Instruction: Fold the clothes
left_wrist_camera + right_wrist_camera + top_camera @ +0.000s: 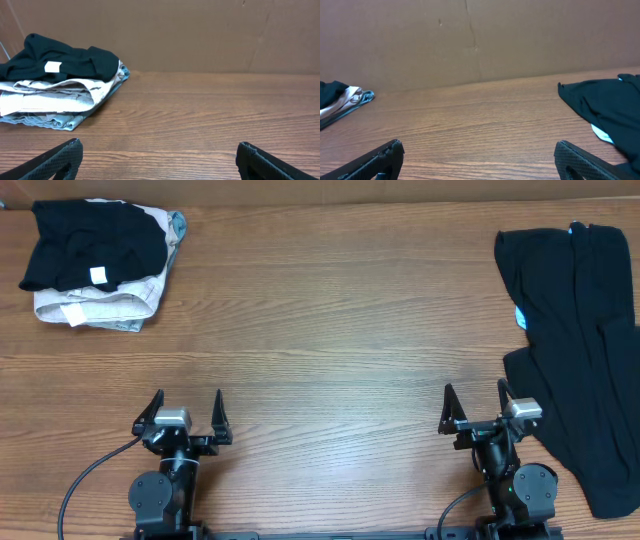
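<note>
Right pincer [474, 386], black garment [590, 330] just beside

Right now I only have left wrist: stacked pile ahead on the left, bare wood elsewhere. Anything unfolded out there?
Observer: Yes. A large black garment lies spread loose at the far right, running off the overhead frame.
Operator: Right arm on it?
Observer: No. The right end effector is open and empty, just left of the garment's lower half.
Operator: Only that one piece?
Observer: No. A bit of light blue fabric peeks out at the garment's left edge.
</note>
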